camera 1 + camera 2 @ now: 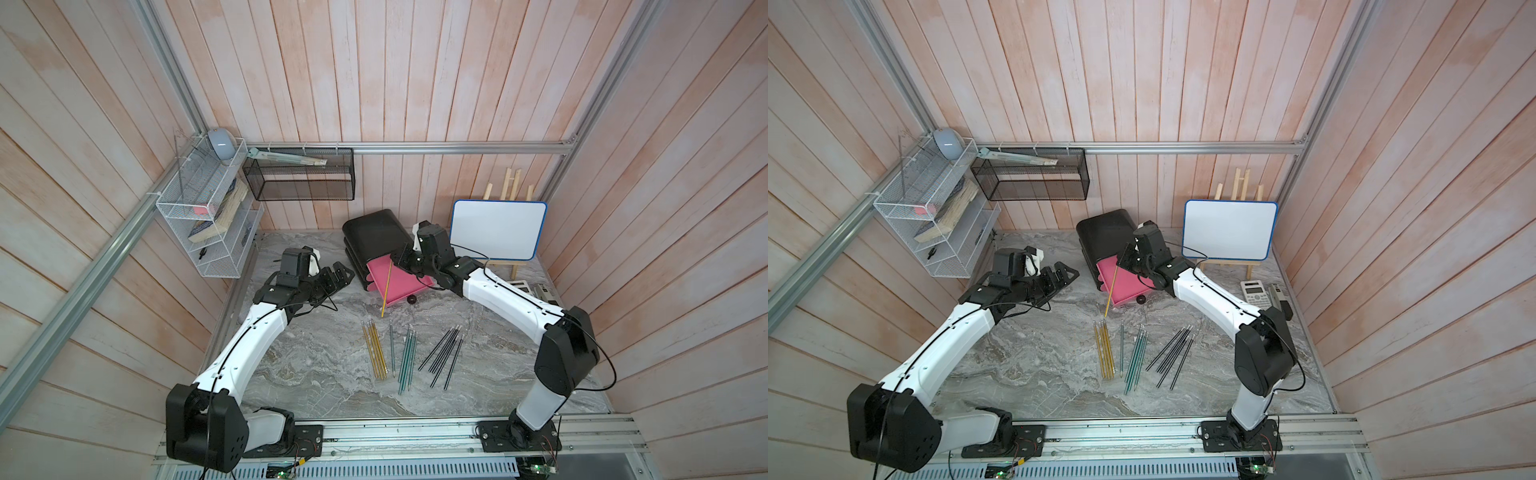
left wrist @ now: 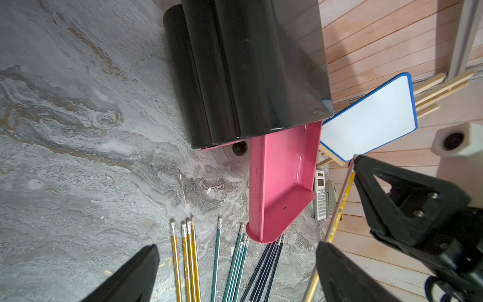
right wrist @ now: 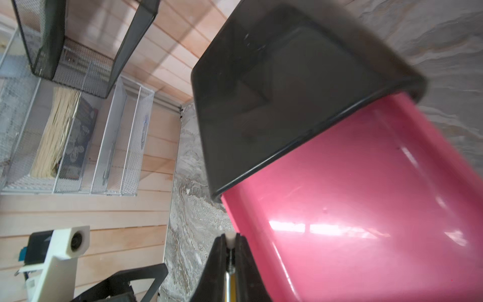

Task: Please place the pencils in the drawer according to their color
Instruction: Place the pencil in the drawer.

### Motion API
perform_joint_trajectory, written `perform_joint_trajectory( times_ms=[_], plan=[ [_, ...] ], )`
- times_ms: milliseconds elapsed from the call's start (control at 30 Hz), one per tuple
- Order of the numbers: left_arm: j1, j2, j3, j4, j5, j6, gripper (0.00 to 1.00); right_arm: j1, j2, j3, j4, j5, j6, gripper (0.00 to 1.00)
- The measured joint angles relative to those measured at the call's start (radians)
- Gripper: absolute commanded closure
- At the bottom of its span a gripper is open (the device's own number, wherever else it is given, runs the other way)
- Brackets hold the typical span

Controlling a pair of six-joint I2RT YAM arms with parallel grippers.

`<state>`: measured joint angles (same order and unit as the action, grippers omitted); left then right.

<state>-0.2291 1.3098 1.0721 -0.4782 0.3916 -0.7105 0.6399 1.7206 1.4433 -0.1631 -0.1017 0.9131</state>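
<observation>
Above the pulled-out top drawer point(image 1: 409, 282) of the black cabinet point(image 1: 372, 232), hanging slantwise: one yellow pencil point(image 1: 387, 289), being pinched at its eraser end by the right gripper point(image 1: 394, 261), jaws nearly together on it. Pointing down and forward, sharpened tip reaching past the drawer's front wall and out over the marble table point(image 1: 311, 374), near the round black knob point(image 1: 412, 300). Likely risking a tumble over that front wall on release from this pose, with so much length lying outside the pink tray; probably needing levelling and drawing back toward the cabinet first. Possibly also swivelling in so slight a grip at the very end, then landing crooked or bridging the rim. Pressing down on a drawer standing this far out, by the look of it, threatening to tip it or pull it free. Lying on the table in front, apart from the drawer and sorted by colour: yellow pencils point(image 1: 375, 351), a lone greenish-grey pencil point(image 1: 392, 351), teal-green pencils point(image 1: 407, 357), black pencils point(image 1: 444, 357); risking, on a drop, a roll in among them and a muddled sort. Hovering beside the cabinet, on the side away from the right arm: the left gripper point(image 1: 338, 277), jaws spread wide, holding nothing, close enough to be risking a nudge of the cabinet on any forward move.
</observation>
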Motion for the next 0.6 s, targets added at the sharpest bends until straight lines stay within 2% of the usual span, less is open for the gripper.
perform_joint_trajectory(
  times_ms=[233, 600],
  plan=[
    [-0.058, 0.057, 0.049, 0.007, -0.031, -0.016, 0.01, -0.079, -0.018, -0.078, 0.082, 0.068, 0.021, 1.00],
    [-0.108, 0.095, 0.072, 0.023, -0.060, -0.035, 0.01, -0.100, -0.018, -0.106, 0.193, 0.214, 0.025, 1.00]
  ],
)
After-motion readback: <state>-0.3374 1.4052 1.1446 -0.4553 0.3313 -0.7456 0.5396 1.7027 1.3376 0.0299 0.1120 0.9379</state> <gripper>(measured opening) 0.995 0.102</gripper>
